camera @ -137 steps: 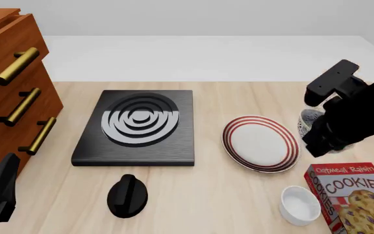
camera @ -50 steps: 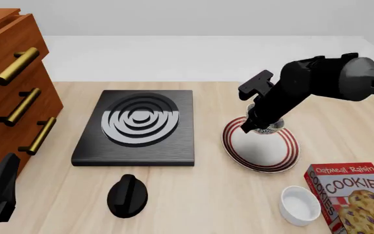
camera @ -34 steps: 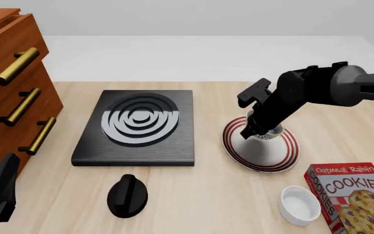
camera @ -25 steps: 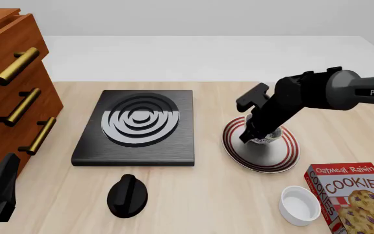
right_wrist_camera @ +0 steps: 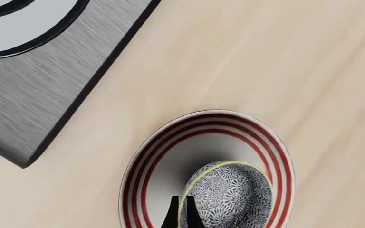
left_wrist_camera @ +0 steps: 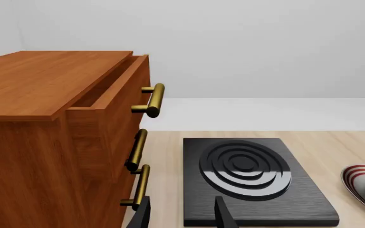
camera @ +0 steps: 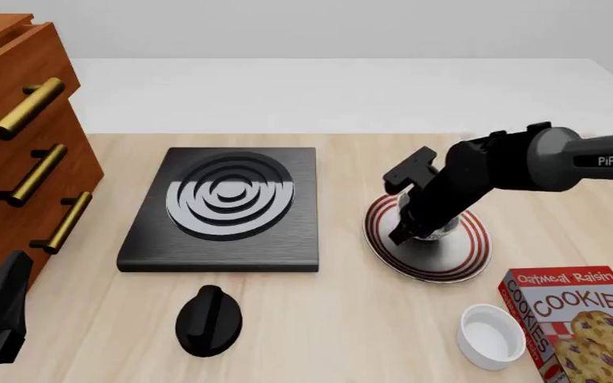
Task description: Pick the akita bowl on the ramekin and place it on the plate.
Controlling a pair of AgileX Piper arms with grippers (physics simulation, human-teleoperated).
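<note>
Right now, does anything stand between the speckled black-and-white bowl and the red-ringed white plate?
Nothing visible does. The speckled black-and-white bowl is already over the red-ringed white plate, with the right gripper shut on its rim.

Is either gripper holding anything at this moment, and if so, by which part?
The right gripper holds the akita bowl by its rim, one finger inside and one outside, over the plate. The left gripper is open and holds nothing.
</note>
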